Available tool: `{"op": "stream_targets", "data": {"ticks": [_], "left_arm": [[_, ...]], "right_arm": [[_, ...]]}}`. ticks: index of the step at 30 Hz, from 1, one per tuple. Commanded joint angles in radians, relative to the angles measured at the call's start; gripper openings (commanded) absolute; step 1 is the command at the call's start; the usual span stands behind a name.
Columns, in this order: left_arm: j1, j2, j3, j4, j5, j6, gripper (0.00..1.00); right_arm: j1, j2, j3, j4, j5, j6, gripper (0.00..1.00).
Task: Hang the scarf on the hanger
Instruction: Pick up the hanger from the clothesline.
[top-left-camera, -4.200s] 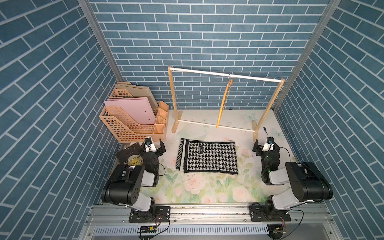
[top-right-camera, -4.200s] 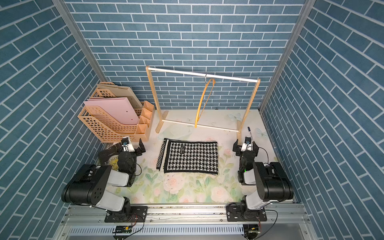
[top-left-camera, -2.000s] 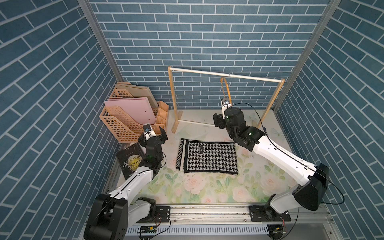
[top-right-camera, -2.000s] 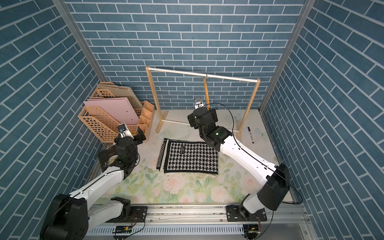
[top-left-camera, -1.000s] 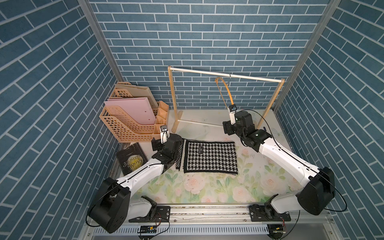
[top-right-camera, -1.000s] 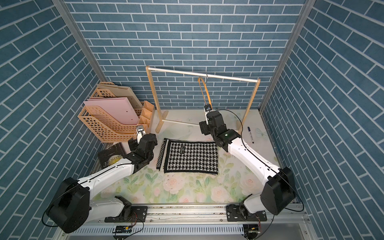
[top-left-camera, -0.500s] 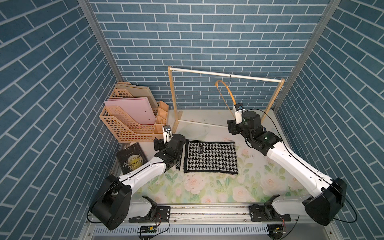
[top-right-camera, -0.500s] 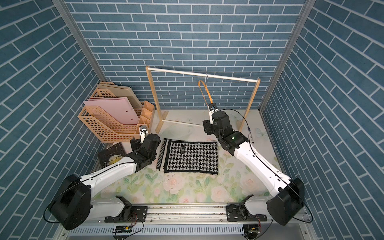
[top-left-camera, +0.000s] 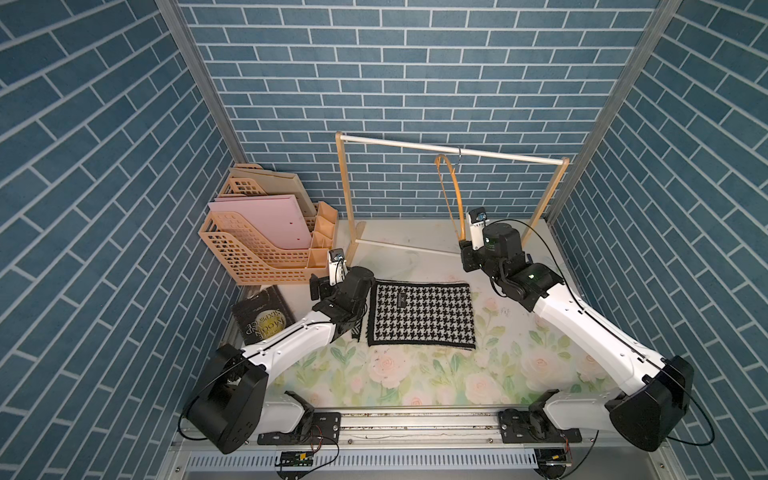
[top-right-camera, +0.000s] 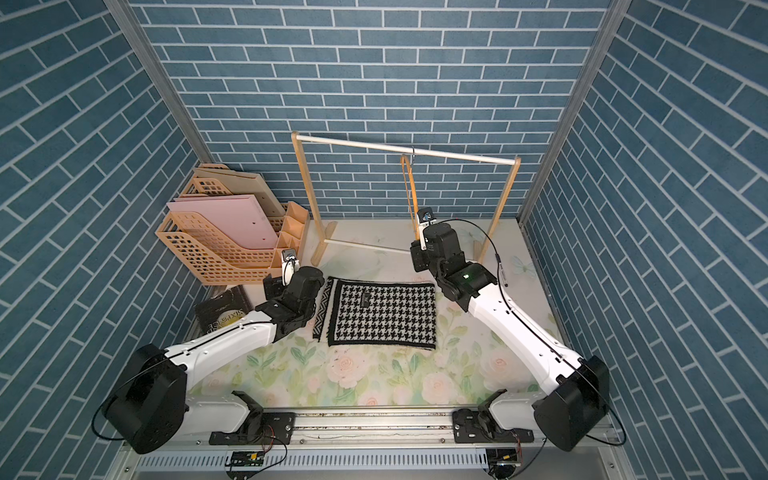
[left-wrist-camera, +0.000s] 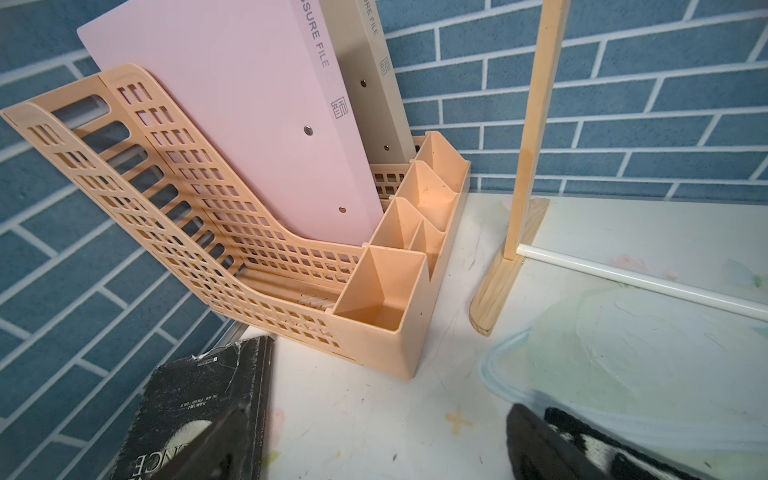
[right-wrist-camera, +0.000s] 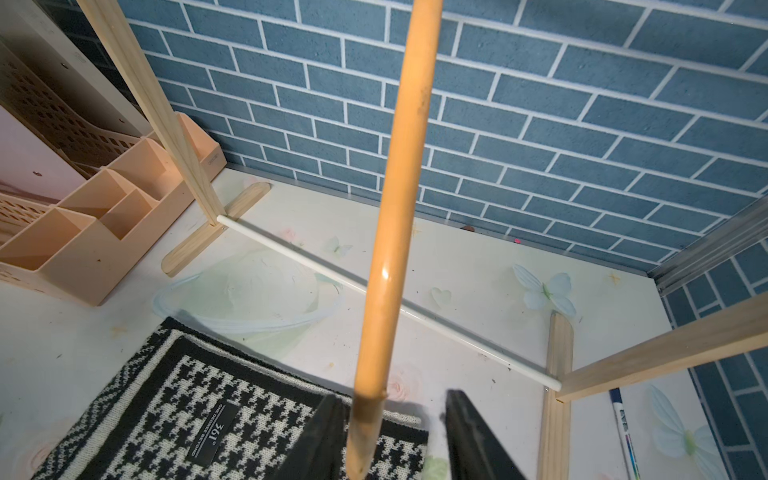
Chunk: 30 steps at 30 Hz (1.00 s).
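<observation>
The houndstooth scarf (top-left-camera: 422, 313) (top-right-camera: 384, 313) lies flat and folded on the floral mat; its dark label (right-wrist-camera: 212, 428) faces up. The light-wood hanger (top-left-camera: 451, 195) (top-right-camera: 409, 191) hangs by its hook from the rack's top rod. My right gripper (right-wrist-camera: 395, 436) (top-left-camera: 467, 253) is at the hanger's lower end (right-wrist-camera: 374, 374). That end sits between the jaws against one finger (right-wrist-camera: 328, 432), with a gap to the other, so it is open. My left gripper (left-wrist-camera: 374, 457) (top-left-camera: 338, 291) stands wide open well above the table near the scarf's left edge (left-wrist-camera: 602, 453), holding nothing.
A wooden rack frame (top-left-camera: 449, 151) with white rods stands at the back. A peach file organiser (top-left-camera: 266, 249) with pink folders fills the back left. A black book (top-left-camera: 262, 318) lies by the left arm. A pen (top-right-camera: 503, 274) lies near the rack's right foot.
My right gripper has moved up to the hanger's lower end and its jaws have narrowed round it. The left arm has slid closer to the scarf's left edge, still wide open.
</observation>
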Motion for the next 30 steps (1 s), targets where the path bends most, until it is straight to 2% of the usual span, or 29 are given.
{"op": "stream_targets", "data": {"ticks": [1, 14, 30], "left_arm": [[-0.009, 0.015, 0.027, -0.031, -0.027, -0.008, 0.99], [-0.014, 0.016, 0.033, -0.048, -0.056, -0.004, 1.00], [-0.016, 0.018, 0.037, -0.054, -0.063, -0.003, 1.00]], "right_arm": [[0.002, -0.003, 0.019, -0.007, 0.002, 0.012, 0.44], [0.003, 0.049, 0.021, 0.026, -0.011, 0.007, 0.45], [0.003, 0.057, 0.034, 0.031, -0.020, 0.004, 0.32]]}}
